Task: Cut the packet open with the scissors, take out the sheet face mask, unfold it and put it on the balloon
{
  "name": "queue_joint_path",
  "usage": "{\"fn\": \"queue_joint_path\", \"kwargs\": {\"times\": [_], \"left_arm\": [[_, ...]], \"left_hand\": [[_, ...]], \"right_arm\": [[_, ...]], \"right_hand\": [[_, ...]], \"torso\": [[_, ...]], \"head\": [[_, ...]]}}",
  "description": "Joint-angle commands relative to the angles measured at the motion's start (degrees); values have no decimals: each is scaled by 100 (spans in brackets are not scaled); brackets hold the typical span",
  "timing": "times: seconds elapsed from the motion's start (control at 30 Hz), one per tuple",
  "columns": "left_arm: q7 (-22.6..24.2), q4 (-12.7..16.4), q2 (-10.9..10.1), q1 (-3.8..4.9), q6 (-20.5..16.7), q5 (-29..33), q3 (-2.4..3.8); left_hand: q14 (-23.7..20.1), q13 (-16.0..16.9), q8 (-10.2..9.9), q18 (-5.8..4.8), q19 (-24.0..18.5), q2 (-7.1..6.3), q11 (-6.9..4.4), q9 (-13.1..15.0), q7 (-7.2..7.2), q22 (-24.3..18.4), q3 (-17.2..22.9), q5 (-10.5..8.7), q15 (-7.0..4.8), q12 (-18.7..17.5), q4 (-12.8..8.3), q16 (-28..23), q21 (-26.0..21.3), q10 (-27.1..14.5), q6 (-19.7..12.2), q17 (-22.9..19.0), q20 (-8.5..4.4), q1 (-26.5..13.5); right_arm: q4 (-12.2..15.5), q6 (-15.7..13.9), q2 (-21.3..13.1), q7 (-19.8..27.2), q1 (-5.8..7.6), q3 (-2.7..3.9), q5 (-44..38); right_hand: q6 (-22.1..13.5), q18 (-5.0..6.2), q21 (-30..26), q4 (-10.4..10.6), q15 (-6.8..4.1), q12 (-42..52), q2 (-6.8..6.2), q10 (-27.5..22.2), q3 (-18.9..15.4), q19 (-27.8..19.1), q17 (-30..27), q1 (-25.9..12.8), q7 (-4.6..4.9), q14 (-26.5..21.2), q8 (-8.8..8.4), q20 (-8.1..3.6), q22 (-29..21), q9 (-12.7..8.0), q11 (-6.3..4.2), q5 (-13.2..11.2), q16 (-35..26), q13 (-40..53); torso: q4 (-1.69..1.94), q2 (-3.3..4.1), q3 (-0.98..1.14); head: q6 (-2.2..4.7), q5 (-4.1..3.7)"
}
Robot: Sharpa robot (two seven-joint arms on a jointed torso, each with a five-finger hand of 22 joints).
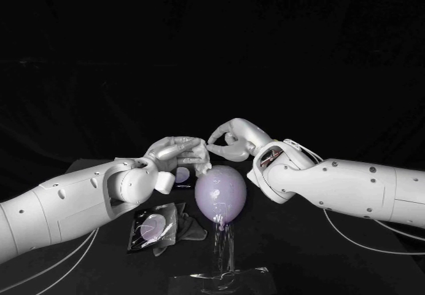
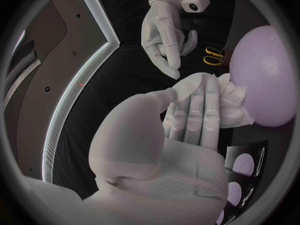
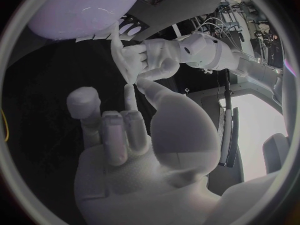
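Observation:
The pale purple balloon [image 1: 220, 193] stands upright on a clear stand [image 1: 223, 273] at the table's middle. My left hand [image 1: 182, 152] is just left of the balloon's top and grips the crumpled white sheet face mask [image 2: 232, 102], which touches the balloon [image 2: 265, 75]. My right hand [image 1: 232, 140] hovers above the balloon's top with its thumb and index finger nearly together and nothing in them. Its fingertips [image 2: 172, 71] are close above the mask's upper edge, nearly meeting the left hand [image 3: 140, 60]. The black packet [image 1: 158, 226] lies flat, left of the stand.
Yellow-handled scissors [image 2: 214, 56] stand in a brown holder to the right of the balloon. The packet [image 2: 245, 166] with its round clear windows lies below my left hand. The booth's pale light strip runs past beyond the table.

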Motion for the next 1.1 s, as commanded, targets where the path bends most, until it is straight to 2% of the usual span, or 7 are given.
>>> {"fn": "queue_joint_path", "kwargs": {"times": [0.03, 0.27, 0.57, 0.73, 1.1], "left_arm": [[12, 27, 6, 5, -24, 22, 9], [3, 43, 6, 5, -23, 15, 9], [3, 38, 16, 5, -24, 12, 9], [0, 42, 14, 5, -21, 4, 9], [-13, 70, 16, 5, 19, -44, 9]], "left_hand": [[52, 2, 33, 95, -25, 22, 11, 559, 4, 5, 25, 20, -3, 33, -36, 39, 36, 44, 39, 5, -32, -42], [57, 1, 29, 94, -32, 19, 8, 561, 2, 15, 38, 21, -5, 33, -50, 39, 50, 52, 50, 8, -34, -60], [37, -8, 10, 87, -70, 4, 12, 560, 4, 31, 70, 20, -1, 13, -81, 22, 66, 37, 57, 8, -31, -94], [35, -9, 9, 86, -73, 3, 13, 560, 4, 33, 74, 21, -1, 12, -84, 21, 68, 37, 58, 8, -31, -97], [34, -12, 0, 86, -87, -6, 11, 560, 3, 46, 93, 20, -3, 5, -116, 15, 85, 40, 71, 10, -34, -107]], "right_arm": [[-41, -182, 55, -294, -12, 5, -333], [-85, -24, 144, -236, -42, 5, -287], [-156, 126, 213, -316, -72, 4, -316], [-184, 115, 246, -361, -77, 4, -335], [-239, 62, 349, -431, -87, 4, -346]], "right_hand": [[14, -81, 21, 64, 38, 34, -12, 485, -22, 22, 1502, -75, 39, 615, -32, 13, 14, 7, 30, -52, 19, 1261], [52, -99, 175, 217, 39, 112, -24, 536, -80, 39, 1502, -145, 27, 615, -44, 21, 182, 33, 26, -390, 19, 1351], [154, -114, 289, 311, 20, 164, -25, 571, -115, 71, 1502, -176, -11, 615, -2, 12, 298, 68, -2, -466, 19, 1408], [214, -114, 316, 401, -1, 152, -69, 564, -178, 64, 1502, -225, -39, 615, 23, -3, 337, 93, -28, -601, 19, 1397], [232, -112, 314, 457, -9, 136, -63, 554, -198, 51, 1502, -240, -49, 615, 30, -11, 346, 104, -36, -660, 19, 1381]], "torso": [[-1, -3, 5], [-6, 1, 5], [-4, -9, 4], [-6, -3, 6], [-4, -5, 4]], "head": [[-3, -2], [-12, 2], [-16, -4], [-8, -5], [-16, -10]]}}
